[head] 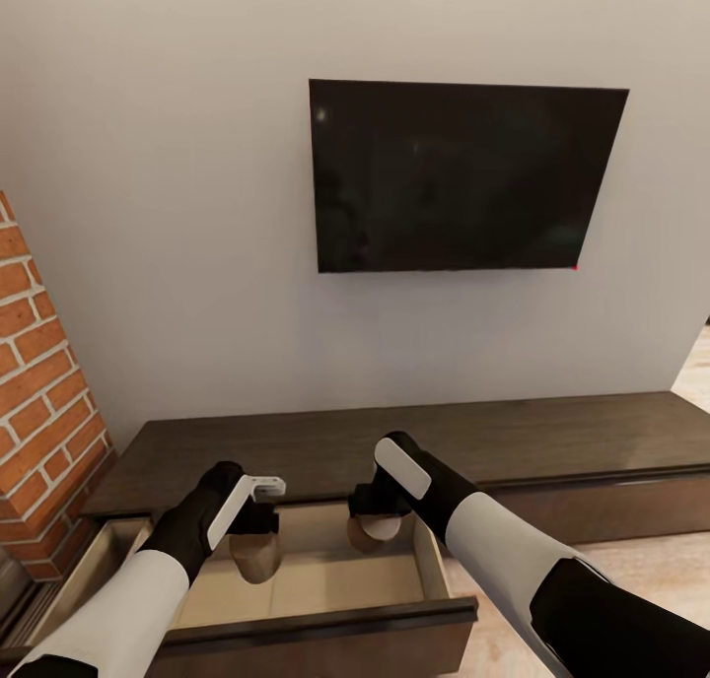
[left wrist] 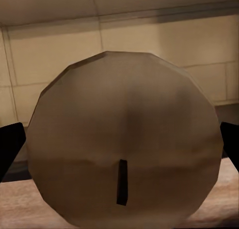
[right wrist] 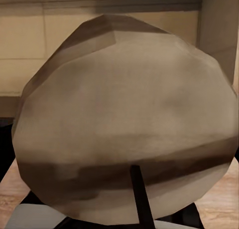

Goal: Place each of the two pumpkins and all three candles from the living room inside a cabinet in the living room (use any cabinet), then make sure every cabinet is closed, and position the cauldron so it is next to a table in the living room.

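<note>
Two candles hang over the open drawer (head: 325,621) of the dark-brown cabinet (head: 414,443). My left gripper (head: 254,532) is shut on one cream candle (head: 258,562) above the drawer's pale inside. My right gripper (head: 376,516) is shut on another candle (head: 378,531), closer to the drawer's back. In the left wrist view that candle (left wrist: 124,134) shows its round top and dark wick, with a black finger (left wrist: 10,145) at each side. The right wrist view has its candle (right wrist: 124,124) tilted, wick toward the camera, with beige drawer walls behind. No pumpkins or cauldron are in view.
A black TV (head: 463,175) hangs on the white wall above the cabinet. A red-brick column (head: 39,382) stands at the left, with another pale open compartment (head: 94,560) beside it. Light wood floor (head: 651,570) lies at the right.
</note>
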You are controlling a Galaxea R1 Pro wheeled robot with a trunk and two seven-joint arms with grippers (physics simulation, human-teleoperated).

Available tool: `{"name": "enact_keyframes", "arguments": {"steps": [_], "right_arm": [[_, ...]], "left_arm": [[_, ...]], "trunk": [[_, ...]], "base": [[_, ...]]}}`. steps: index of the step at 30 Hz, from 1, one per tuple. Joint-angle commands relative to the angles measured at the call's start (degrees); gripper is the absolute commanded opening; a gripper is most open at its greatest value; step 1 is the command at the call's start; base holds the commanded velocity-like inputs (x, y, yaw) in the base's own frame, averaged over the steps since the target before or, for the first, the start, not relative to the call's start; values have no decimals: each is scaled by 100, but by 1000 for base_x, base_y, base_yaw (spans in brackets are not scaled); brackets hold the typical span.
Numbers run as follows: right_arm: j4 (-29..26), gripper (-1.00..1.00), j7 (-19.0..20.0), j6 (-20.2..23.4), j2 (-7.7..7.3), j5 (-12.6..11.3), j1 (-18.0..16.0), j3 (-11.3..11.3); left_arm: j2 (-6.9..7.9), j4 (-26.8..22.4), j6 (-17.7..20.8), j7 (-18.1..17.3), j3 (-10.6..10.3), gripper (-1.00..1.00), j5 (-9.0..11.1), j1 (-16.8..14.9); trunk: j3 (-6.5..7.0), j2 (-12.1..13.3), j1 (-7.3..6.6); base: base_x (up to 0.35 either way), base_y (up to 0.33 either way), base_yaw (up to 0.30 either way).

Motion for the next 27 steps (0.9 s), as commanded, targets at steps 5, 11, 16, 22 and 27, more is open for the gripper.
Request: {"name": "enact_keyframes", "arguments": {"steps": [5, 11, 16, 22, 27], "right_arm": [[-6, -100, -54, 8, 0, -56, -7, 27], [-11, -100, -54, 10, 0, -56, -7, 30], [-35, -100, -49, 7, 0, -56, -7, 55], [-157, -100, -39, 12, 0, -56, -7, 130], [-202, -100, -37, 11, 0, -59, -7, 215]], "left_arm": [[3, -6, 16, 41, -29, -100, 55, -4], [3, -6, -3, 37, -31, -100, 55, -4], [3, -6, -53, 36, -32, -100, 55, -4], [3, 15, -146, 36, -32, -100, 55, -4], [3, 27, -171, 36, -32, -100, 55, -4]], "trunk": [[-96, -205, 110], [-204, -446, 242], [-294, -646, 351], [-401, -887, 483], [-491, -1088, 593]], "base": [[0, 0, 0], [0, 0, 0], [0, 0, 0], [0, 0, 0], [0, 0, 0]]}}
